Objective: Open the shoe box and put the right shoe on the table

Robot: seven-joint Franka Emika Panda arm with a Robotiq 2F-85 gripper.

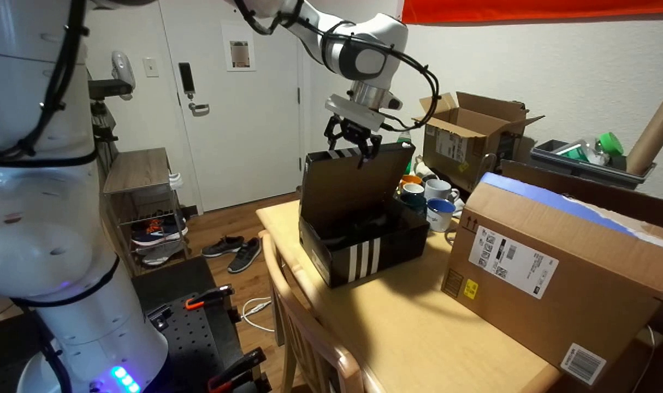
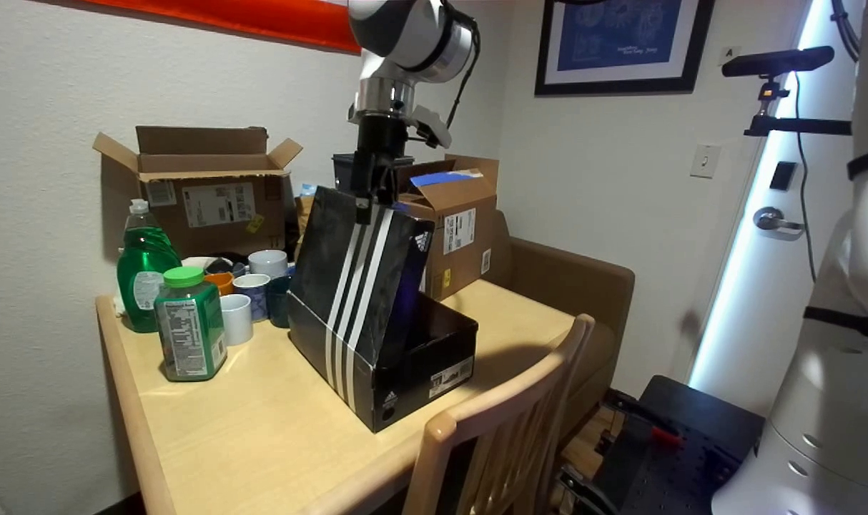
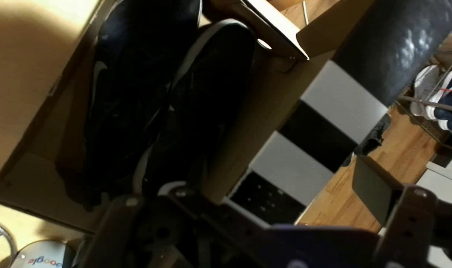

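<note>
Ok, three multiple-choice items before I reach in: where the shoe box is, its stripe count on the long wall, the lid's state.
1. Relative to the table, the shoe box is: A) underneath; B) on top; C) in midair.
2. White stripes on its long wall: A) one; B) five; C) three.
3. The lid is: A) tilted up; B) shut flat; C) torn in half.

1 B: it rests there in both exterior views.
2 C: all three show in an exterior view.
3 A: it stands raised; the wrist view shows a shoe inside.
</note>
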